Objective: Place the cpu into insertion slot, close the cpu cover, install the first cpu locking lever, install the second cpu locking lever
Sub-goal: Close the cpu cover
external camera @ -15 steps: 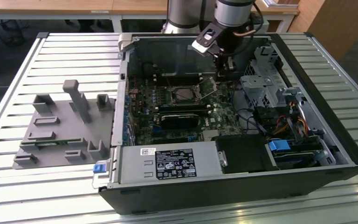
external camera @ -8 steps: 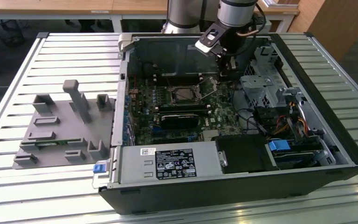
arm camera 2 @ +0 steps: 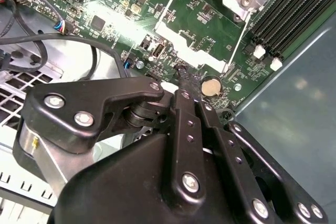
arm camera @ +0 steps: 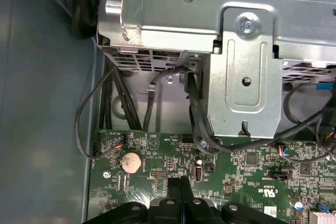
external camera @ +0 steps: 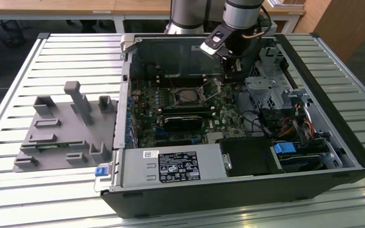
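The hand (arm camera: pixel 180 186) hangs over the motherboard (arm camera: pixel 247 171) edge by the coin battery (arm camera: pixel 130 162), its fingers pressed together with nothing visible between them. The cpu (external camera: pixel 187 97) lies flat in the insertion slot (external camera: pixel 201 97), toward the exterior view's left of the hand. A thin lever rod (external camera: pixel 216 93) slants between the two, apparently unlatched.

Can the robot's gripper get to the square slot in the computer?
Probably yes. The gripper hangs inside the open case, near the slot. Nothing seems to block the way between them except a thin raised lever beside the slot.
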{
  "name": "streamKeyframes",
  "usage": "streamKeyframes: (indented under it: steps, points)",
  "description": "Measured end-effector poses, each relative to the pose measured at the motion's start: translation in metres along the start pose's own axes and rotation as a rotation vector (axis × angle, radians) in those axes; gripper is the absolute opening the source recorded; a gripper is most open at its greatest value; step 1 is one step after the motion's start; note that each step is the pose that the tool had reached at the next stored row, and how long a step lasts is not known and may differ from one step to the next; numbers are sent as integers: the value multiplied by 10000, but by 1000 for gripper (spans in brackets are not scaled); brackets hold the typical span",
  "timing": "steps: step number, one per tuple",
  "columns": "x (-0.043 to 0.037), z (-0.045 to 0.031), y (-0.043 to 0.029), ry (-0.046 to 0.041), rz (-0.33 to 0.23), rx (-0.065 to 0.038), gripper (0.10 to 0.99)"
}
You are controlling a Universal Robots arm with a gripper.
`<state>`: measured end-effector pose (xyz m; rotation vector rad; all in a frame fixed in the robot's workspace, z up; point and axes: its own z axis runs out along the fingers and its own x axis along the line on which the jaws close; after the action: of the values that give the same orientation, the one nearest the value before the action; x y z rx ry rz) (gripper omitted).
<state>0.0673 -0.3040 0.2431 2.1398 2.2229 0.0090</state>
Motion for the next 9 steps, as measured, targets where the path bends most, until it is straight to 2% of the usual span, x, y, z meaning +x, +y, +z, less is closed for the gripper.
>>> streamKeyframes:
  steps: [5, 9]
  points:
    - [4, 50, 9, 2, 0, 16, 106]
    - [5, 56, -3, 1, -2, 19, 106]
